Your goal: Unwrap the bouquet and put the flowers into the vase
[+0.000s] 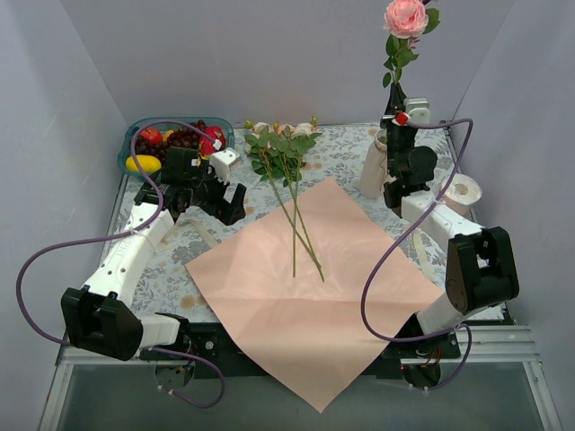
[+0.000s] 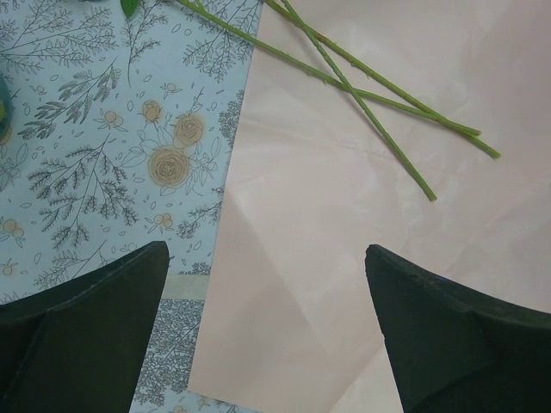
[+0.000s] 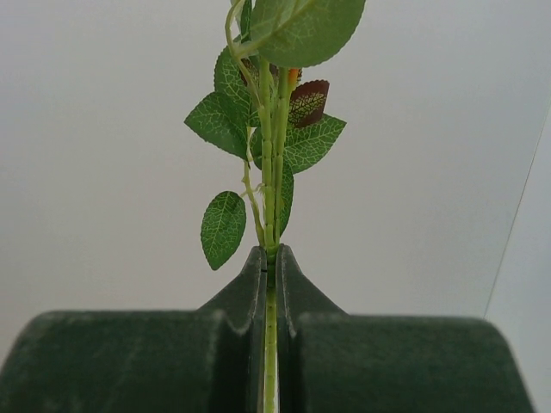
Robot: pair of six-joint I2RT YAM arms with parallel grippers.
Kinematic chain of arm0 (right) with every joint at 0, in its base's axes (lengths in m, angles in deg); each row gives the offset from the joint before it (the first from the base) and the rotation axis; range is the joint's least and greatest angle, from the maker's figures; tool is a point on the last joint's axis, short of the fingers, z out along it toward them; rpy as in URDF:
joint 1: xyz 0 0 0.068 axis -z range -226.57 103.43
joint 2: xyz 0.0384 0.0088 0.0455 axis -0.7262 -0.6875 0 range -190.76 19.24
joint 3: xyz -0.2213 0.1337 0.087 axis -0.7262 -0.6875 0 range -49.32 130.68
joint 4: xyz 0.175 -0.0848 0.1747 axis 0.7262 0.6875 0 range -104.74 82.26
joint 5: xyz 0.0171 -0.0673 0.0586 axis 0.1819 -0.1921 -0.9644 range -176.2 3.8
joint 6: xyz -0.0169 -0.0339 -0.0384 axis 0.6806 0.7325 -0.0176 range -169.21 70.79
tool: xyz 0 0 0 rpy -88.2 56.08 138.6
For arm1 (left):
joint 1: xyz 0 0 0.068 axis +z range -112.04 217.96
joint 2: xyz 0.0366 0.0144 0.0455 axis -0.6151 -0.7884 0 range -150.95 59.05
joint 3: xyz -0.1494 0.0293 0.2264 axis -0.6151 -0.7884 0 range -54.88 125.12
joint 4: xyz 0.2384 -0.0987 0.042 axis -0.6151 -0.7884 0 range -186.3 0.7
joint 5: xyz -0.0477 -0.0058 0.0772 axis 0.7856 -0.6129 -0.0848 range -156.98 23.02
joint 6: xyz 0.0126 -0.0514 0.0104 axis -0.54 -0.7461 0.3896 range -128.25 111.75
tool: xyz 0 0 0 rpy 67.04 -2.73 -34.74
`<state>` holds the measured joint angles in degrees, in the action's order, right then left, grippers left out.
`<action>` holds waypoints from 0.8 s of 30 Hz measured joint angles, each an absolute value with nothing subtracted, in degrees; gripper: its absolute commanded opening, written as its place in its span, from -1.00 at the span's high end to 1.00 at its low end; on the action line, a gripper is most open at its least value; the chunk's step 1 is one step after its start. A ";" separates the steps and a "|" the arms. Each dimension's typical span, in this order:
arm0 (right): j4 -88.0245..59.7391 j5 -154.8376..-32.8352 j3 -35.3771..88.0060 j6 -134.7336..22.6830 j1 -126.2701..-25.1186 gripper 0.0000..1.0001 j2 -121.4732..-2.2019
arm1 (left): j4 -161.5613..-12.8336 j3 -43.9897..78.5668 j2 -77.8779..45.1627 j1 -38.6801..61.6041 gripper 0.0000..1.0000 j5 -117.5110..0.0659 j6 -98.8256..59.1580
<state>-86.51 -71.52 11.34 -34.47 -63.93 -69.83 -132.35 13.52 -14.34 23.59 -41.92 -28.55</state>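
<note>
A: Quick, R gripper (image 1: pixel 396 106): what's it doing?
B: Clenched tight on one pink rose (image 1: pixel 406 16), held upright. In the wrist view the jaws are pinched right onto the green stem (image 3: pixel 269 172), w/ leaves just above the fingertips.
A: Where's that vs the pink sheet (image 1: pixel 314 296)?
B: Beyond the sheet's far-right edge, off the paper, bloom high up. The vase (image 1: pixel 374 166) stands upright on the tablecloth (image 1: pixel 341 153) just off that same edge, below and a bit left of the gripper. The stem's low end is hidden behind the gripper, so I can't tell if it's in the neck.
A: L gripper (image 1: pixel 232 202)?
B: Released, jaws wide, nothing btwn them. It's at the sheet's far-left edge. In the wrist view one finger (image 2: pixel 95 327) is over the floral cloth and the other is over the paper.
A: Rest of the flowers?
B: Three stems (image 2: pixel 405 161) lie flat on the sheet, crossing each other nr its middle. Their leaves and blooms (image 1: pixel 278 130) stick out past the sheet's far corner onto the cloth. The sheet is spread flat, w/ its near corner hanging over the table edge.
A: Other stuff?
B: A teal tray (image 1: pixel 123 153) of fruit is well beyond the sheet's left corner, on the far-left side. A white tape roll (image 1: pixel 464 190) is right of the sheet, just past the vase.
</note>
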 measured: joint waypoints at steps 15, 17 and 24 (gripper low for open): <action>-74.16 -69.79 6.01 -37.00 -63.87 -0.50 -60.59 | -132.39 13.52 -12.68 23.59 -0.96 -41.90 -28.11; -71.05 -69.55 6.03 -37.88 -63.87 -0.50 -57.81 | -132.48 13.52 -12.61 23.59 -0.96 -41.90 -28.11; -56.01 -69.55 6.58 -40.87 -66.88 -0.48 -46.84 | -132.63 13.54 -12.41 23.59 -0.96 -41.92 -28.15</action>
<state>-56.01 -69.55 6.58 -40.87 -66.88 -46.84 -132.63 13.54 -12.41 23.59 -41.92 -28.15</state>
